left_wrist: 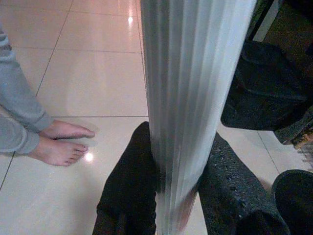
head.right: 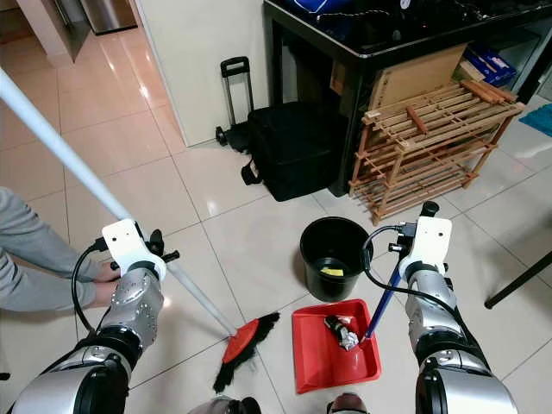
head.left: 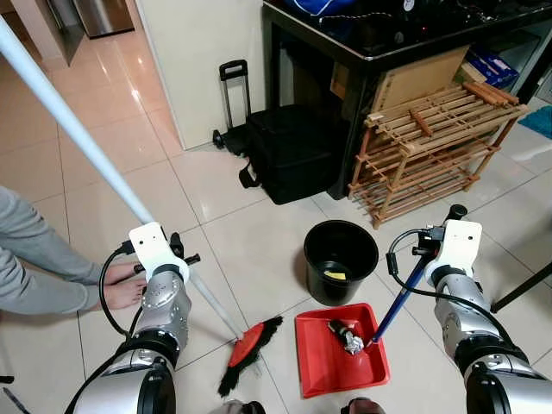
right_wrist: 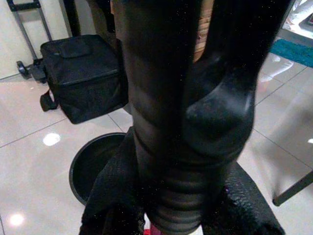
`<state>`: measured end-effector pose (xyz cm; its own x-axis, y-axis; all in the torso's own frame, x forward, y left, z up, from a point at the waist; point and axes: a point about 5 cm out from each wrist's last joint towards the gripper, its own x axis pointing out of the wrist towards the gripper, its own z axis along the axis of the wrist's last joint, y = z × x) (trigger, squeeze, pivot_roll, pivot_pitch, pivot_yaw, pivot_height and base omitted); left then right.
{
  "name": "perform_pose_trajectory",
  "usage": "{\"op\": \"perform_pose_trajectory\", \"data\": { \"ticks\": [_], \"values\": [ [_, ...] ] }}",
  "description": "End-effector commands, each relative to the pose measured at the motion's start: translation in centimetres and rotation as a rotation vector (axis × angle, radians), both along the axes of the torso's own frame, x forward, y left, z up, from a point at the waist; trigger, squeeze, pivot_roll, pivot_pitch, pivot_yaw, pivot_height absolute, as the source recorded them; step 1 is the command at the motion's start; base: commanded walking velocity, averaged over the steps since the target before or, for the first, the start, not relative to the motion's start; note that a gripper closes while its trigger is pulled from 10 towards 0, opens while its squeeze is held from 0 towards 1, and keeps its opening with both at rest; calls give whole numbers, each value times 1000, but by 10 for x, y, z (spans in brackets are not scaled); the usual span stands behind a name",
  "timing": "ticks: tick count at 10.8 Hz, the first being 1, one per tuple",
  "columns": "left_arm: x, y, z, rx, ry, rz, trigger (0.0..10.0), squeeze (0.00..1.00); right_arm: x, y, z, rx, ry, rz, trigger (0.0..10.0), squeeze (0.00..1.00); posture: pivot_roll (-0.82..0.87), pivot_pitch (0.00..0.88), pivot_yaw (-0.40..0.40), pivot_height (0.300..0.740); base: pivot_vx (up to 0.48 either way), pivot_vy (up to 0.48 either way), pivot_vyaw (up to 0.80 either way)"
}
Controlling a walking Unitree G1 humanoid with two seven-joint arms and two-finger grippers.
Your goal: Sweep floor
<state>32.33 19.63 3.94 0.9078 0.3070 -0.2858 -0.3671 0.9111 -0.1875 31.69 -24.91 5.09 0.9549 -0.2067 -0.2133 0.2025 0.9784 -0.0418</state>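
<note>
My left gripper (head.left: 177, 255) is shut on the broom's long white pole (head.left: 82, 142), which slants down to the red and black brush head (head.left: 247, 349) resting on the tiles. In the left wrist view the pole (left_wrist: 188, 112) sits between both black fingers (left_wrist: 128, 191). My right gripper (head.left: 429, 252) is shut on the dustpan's blue handle (head.left: 395, 304); its black grip (right_wrist: 166, 112) shows in the right wrist view. The red dustpan (head.left: 339, 352) lies flat on the floor, right of the brush, with crumpled trash (head.left: 348, 337) inside.
A black bucket (head.left: 340, 260) stands just behind the dustpan. A person's bare feet (head.left: 125, 287) and grey trouser legs are at my left. A black bag (head.left: 291, 151), a wooden rack (head.left: 431, 147) and a dark table (head.left: 388, 34) stand ahead. A black leg (head.left: 522, 289) crosses at right.
</note>
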Motion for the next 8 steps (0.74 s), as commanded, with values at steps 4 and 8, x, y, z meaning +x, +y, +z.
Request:
{"op": "perform_pose_trajectory", "data": {
  "ticks": [4, 8],
  "values": [
    [1, 5, 3, 14, -6, 7, 10000, 0, 2, 1, 3, 2, -20, -1, 10000, 0, -209, 16, 110, 740, 0, -64, 0],
    [2, 5, 4, 17, -8, 5, 10000, 0, 2, 1, 3, 5, -19, -4, 10000, 0, -209, 13, 112, 740, 0, -257, 0]
  ]
}}
